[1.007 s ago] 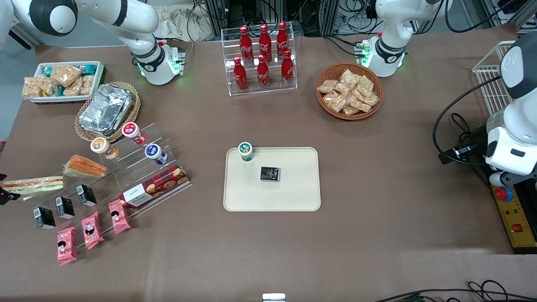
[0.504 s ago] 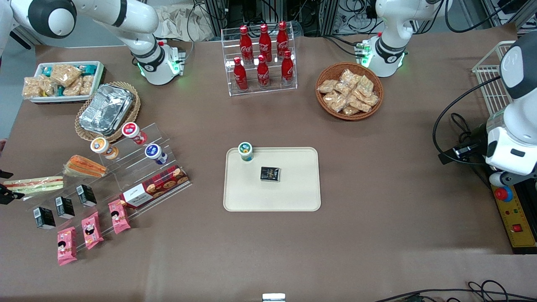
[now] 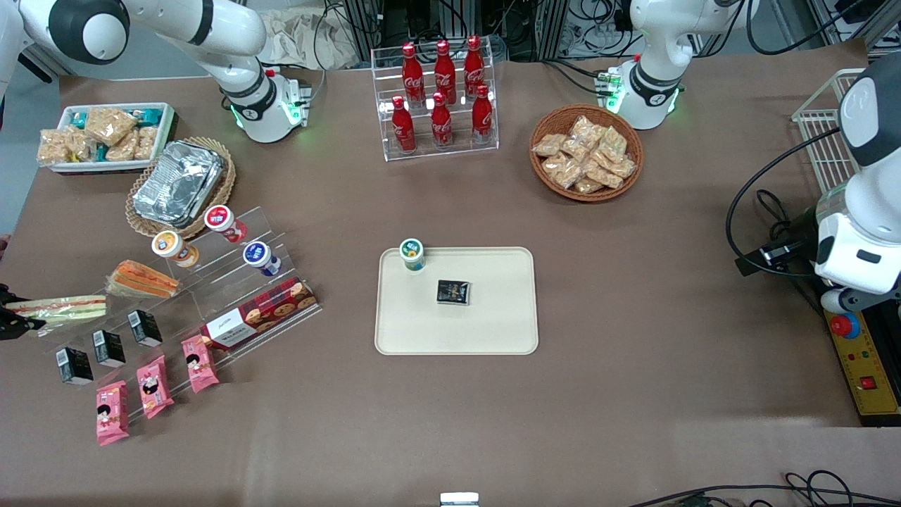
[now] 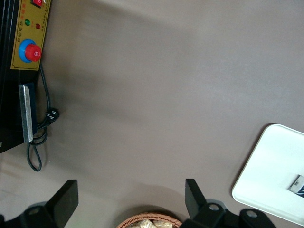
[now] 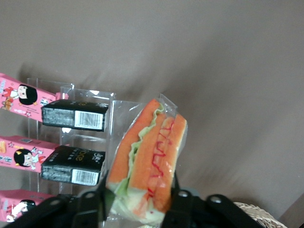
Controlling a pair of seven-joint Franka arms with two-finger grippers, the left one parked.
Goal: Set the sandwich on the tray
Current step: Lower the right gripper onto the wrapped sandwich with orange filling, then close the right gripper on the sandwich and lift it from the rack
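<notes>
The gripper (image 5: 137,202) has its fingers pinching the sandwich (image 5: 147,161) at the acrylic display rack (image 3: 211,282), toward the working arm's end of the counter. This looks like the grasp step; next, lifting clear and carrying to the tray (image 3: 493,324).

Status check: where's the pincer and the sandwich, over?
Pincer at sandwich, working arm's end of table. Sandwich on clear rack, not on tray. Tray holds cup and dark packet; bare space nearer front camera.
</notes>
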